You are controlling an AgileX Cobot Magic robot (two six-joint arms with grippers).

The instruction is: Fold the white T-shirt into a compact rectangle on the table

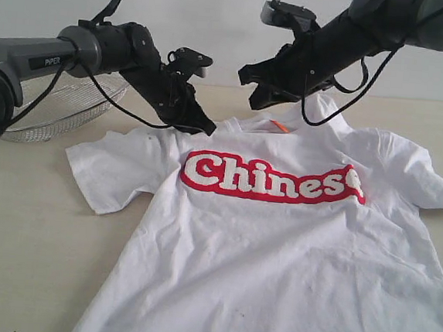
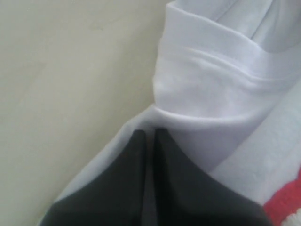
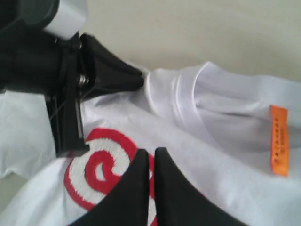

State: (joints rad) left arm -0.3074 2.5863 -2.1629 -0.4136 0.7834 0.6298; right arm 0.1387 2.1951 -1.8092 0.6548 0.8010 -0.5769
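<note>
Looking across the table (image 1: 18,272), we see the white T-shirt (image 1: 274,272) lying chest-up and spread mostly flat on it. Its red lettering (image 1: 271,178) faces up, its collar (image 1: 244,126) lies toward the far edge, and the orange neck tag (image 1: 279,127) shows inside the neckline. The sleeves (image 1: 104,171) reach out to either side, and the lower part of the shirt runs out of the exterior view at the bottom. The left gripper (image 1: 207,127) is down at the shoulder just beside the collar, its jaws pressed together on a small bunched fold of cloth. In the left wrist view we see creases running out from its tips. The right gripper (image 1: 255,97) hangs above the far side of the collar, clear of the table, its jaws closed tip to tip. In its own wrist view the tips sit over a red letter of the print, and we cannot tell whether they touch the fabric. Under the right arm the cloth is rumpled up into a peak. A round wire-mesh basket (image 1: 63,109) stands on the table behind the left arm, apart from the shirt.
</note>
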